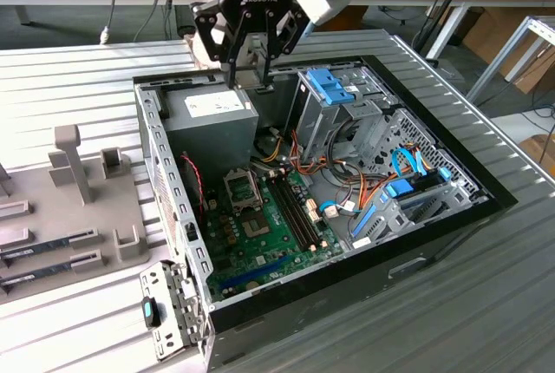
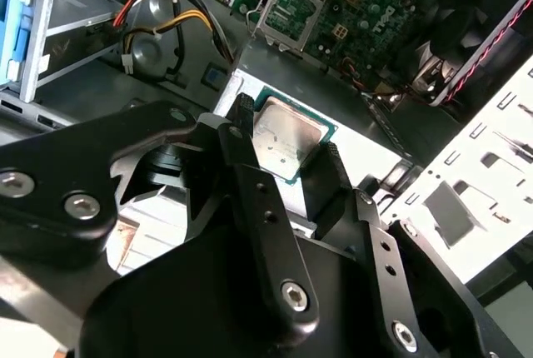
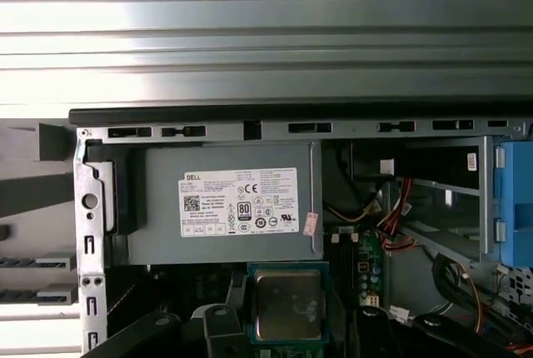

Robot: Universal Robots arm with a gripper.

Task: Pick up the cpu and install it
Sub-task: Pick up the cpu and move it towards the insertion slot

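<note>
We see the gripper (image 1: 249,74) poised over the back corner of the open computer case (image 1: 373,291), on the exterior view's left, above the grey power supply (image 1: 212,126). From this side the chip shows between the fingertips. In the second wrist view the cpu (image 2: 289,135) is plain. Its silver-grey top and thin green rim sit between the two black fingers (image 2: 250,176), and the jaws pinch it by opposite edges. The fingers and the palm cover its nearer edge, so only part of the rim is visible. In the first wrist view the same chip appears just past the power supply's labelled face, flanked by dark gripper parts that cover its sides. We cannot tell from these views whether it hangs over the power supply itself or just beside its edge. It touches nothing but the fingers. The metal-framed socket (image 1: 240,188) lies on the green motherboard (image 1: 260,234) on the case floor, well apart from the held chip. Orange, red and yellow cables (image 1: 334,173) and the blue drive bracket (image 1: 332,87) hide much of the case's far side. Beside the case, at the table's edge on the exterior view's left, a grey tray (image 1: 52,208) holds long memory sticks (image 1: 48,247), cropped by the frame.
</note>
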